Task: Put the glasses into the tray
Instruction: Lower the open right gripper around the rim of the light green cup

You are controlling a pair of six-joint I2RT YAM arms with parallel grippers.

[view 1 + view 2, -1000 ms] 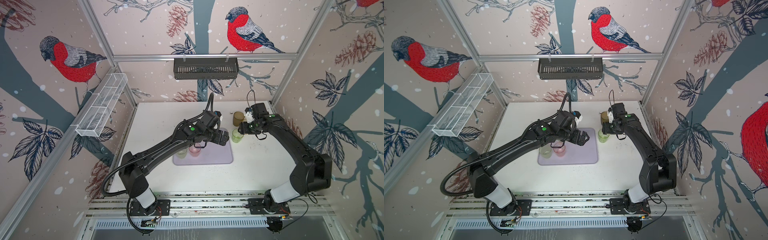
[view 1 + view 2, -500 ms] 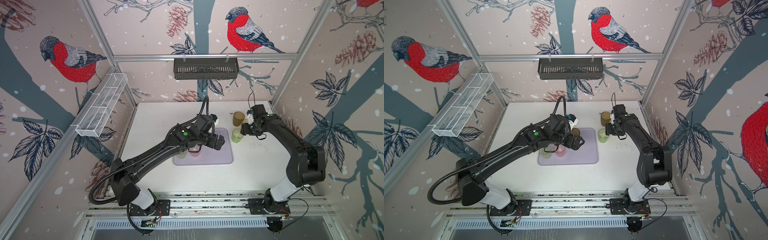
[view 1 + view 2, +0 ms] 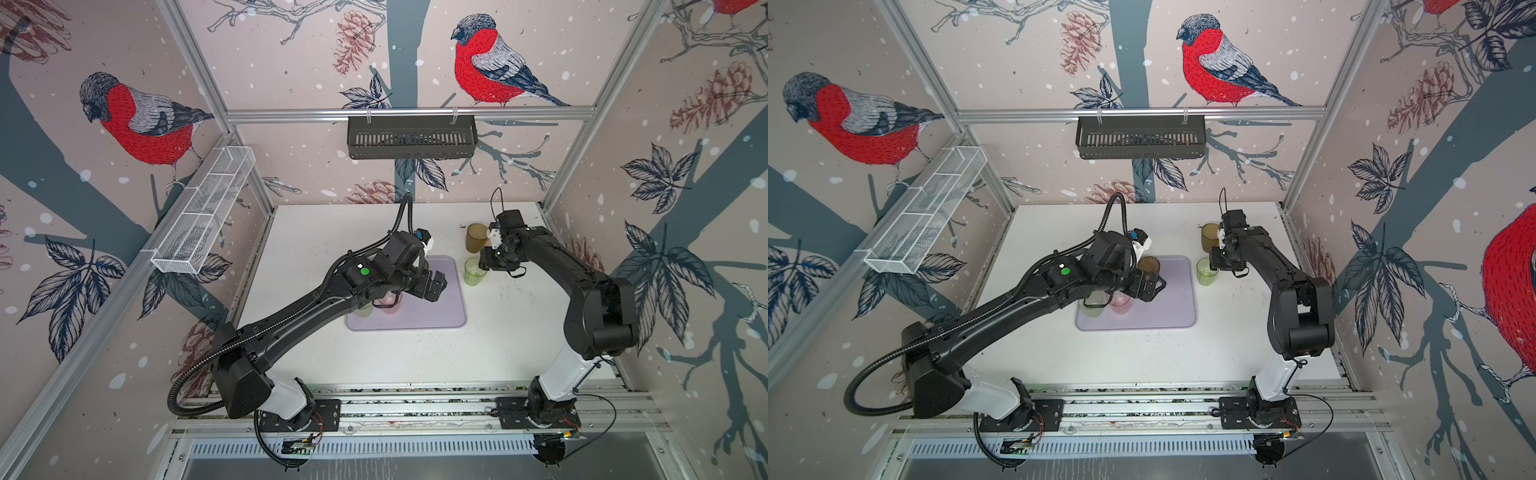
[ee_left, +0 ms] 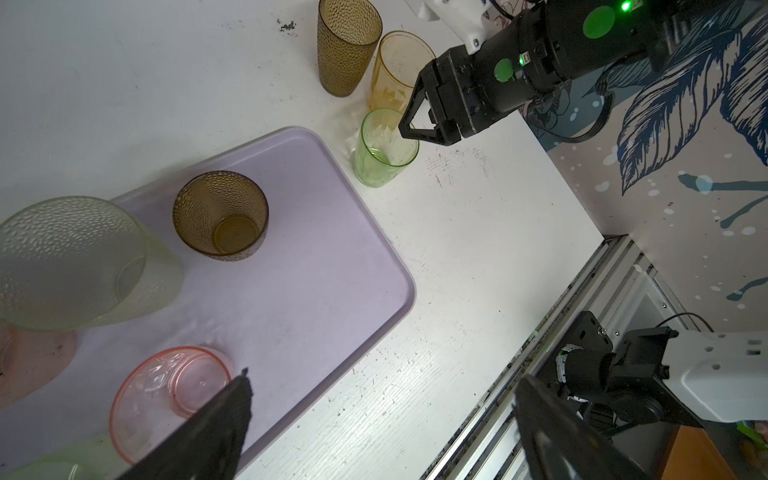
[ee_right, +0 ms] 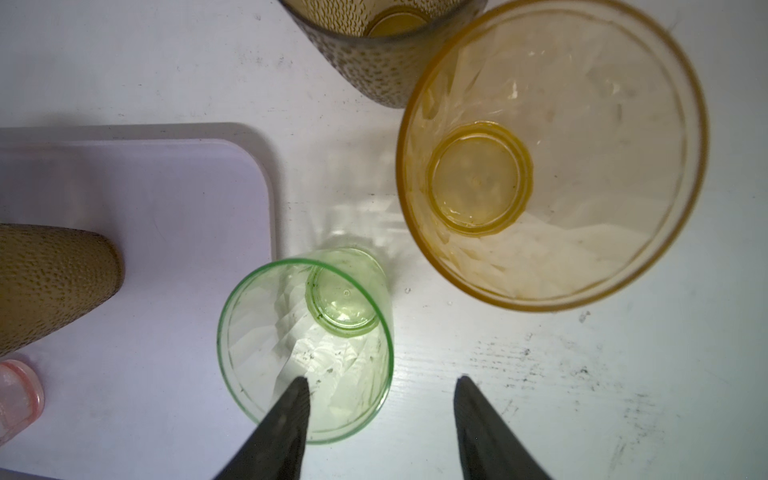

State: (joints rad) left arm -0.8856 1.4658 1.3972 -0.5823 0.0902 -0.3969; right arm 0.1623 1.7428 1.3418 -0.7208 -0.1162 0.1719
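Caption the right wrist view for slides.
Open right gripper poised at the translucent green tumbler beside the flat lavender rectangular tray.

Black left arm (image 3: 291,320) and right arm (image 3: 552,257); white base segments (image 3: 286,401); green round sticker (image 3: 365,272); ribbed black hose (image 3: 183,399) lower left.

We find a black slotted basket (image 3: 411,141) hung on the back rail (image 3: 291,115), well beyond the left claw (image 3: 437,286). A white wire basket (image 3: 203,216) lines the side wall (image 3: 83,270), far from that claw, opposite the right claw (image 3: 482,266). Scuffed white table (image 3: 519,332) lies below both claws.
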